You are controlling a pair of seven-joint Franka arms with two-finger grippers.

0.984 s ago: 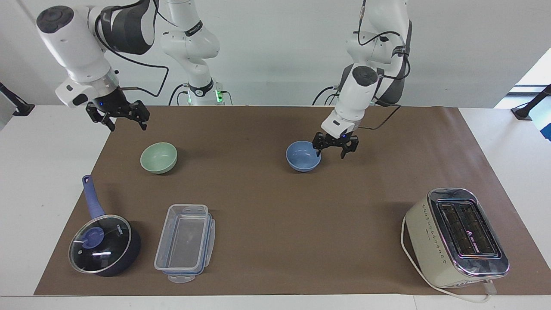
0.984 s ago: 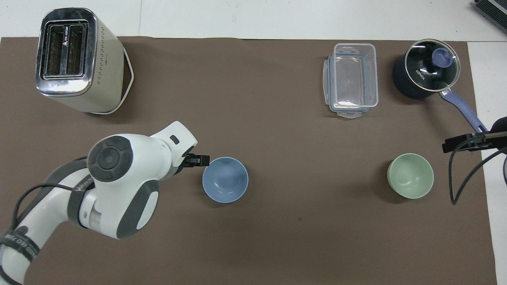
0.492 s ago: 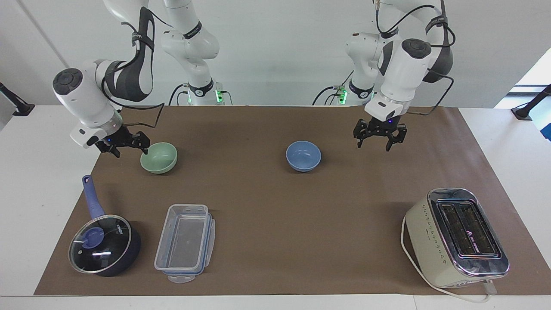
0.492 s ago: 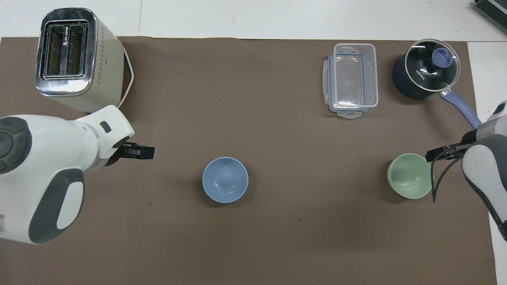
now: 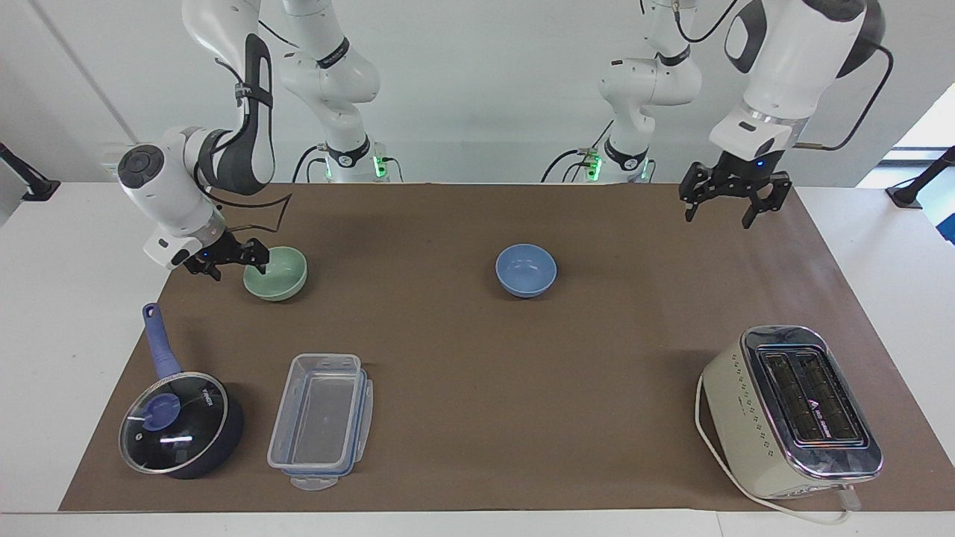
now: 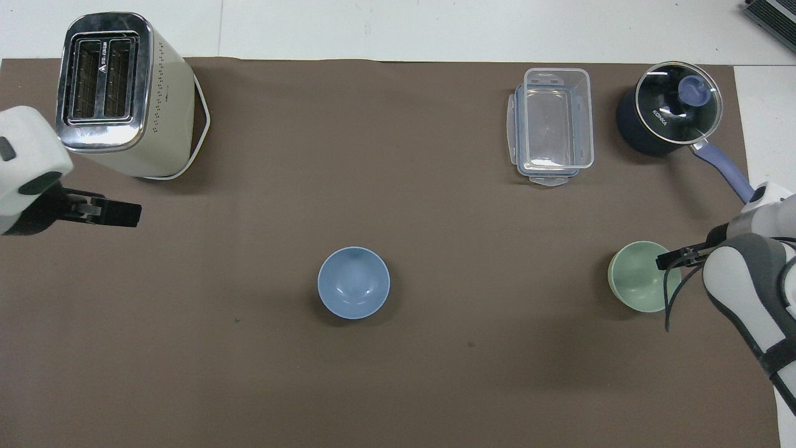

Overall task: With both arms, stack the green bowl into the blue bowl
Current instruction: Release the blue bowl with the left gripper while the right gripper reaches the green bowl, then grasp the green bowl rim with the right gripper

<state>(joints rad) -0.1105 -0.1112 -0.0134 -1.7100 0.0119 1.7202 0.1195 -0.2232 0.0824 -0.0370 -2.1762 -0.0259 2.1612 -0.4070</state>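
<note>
The green bowl [image 5: 277,276] [image 6: 639,281] sits upright on the brown mat toward the right arm's end of the table. My right gripper [image 5: 237,265] [image 6: 675,256] is low at its rim and open, with one fingertip over the rim and the other outside it. The blue bowl [image 5: 526,269] [image 6: 353,283] stands alone near the mat's middle, untouched and with nothing in it. My left gripper [image 5: 718,217] [image 6: 121,214] hangs open and holds nothing. It is raised over the mat toward the left arm's end, well away from the blue bowl.
A cream toaster [image 5: 791,410] [image 6: 118,93] stands at the left arm's end, farther from the robots. A clear plastic container [image 5: 321,421] [image 6: 553,124] and a dark blue lidded saucepan [image 5: 179,421] [image 6: 668,112] lie farther from the robots than the green bowl.
My left gripper left the blue bowl's rim, rising and swinging toward the left arm's end. My right gripper came down from above the mat's edge to the green bowl's rim.
</note>
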